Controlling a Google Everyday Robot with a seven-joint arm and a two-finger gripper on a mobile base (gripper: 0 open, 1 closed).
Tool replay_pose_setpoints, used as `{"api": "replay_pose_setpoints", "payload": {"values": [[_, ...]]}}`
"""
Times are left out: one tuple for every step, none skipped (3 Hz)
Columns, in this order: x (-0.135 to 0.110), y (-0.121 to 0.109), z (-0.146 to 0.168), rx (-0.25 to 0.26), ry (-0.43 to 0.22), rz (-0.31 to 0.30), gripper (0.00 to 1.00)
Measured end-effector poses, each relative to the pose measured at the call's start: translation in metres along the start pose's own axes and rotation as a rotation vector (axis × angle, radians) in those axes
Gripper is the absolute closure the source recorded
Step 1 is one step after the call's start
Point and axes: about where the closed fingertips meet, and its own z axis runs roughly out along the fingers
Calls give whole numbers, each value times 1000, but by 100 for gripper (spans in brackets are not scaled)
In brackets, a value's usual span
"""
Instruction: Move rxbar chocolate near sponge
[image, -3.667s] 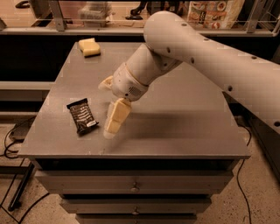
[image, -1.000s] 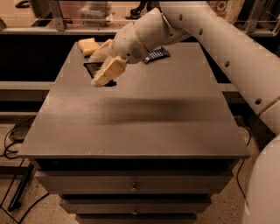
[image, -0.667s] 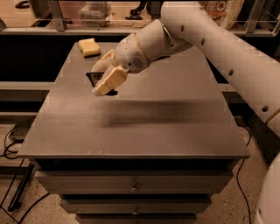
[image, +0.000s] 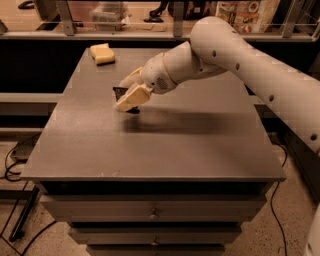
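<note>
One view: the camera view, looking down at a grey surface (image: 175, 145) from its front edge.
Step in hand: carrying the rxbar chocolate (image: 119, 91) toward the sponge (image: 102, 53); the placing is judged not yet done.
Gripper: the gripper (image: 121, 96) is held low over the left half of the surface, toward the back, pointing left and slightly down.
Jaws: they appear clenched across the bar, one pale finger above it and one below; only dark slivers of wrapper are seen between and under them.
Rxbar chocolate: it is held in the jaws, close above the surface; whether its lower edge touches cannot be told.
Sponge: it lies at the far left corner of the surface, apart from the bar, with bare surface between the two.
Arm pose: the white arm (image: 225, 45) is brought in from the right side, bent at the wrist, and stretched across the back of the surface, casting a shadow beneath.
Next move: a short further travel toward the far left corner is called for, then the bar is to be lowered flat and let go just beside the sponge, without the sponge being nudged.
</note>
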Motion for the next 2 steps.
{"api": "replay_pose_setpoints", "payload": {"values": [[10,-31,-3,73,18,26,100],[17,-64,-1,129,19,54,100]]}}
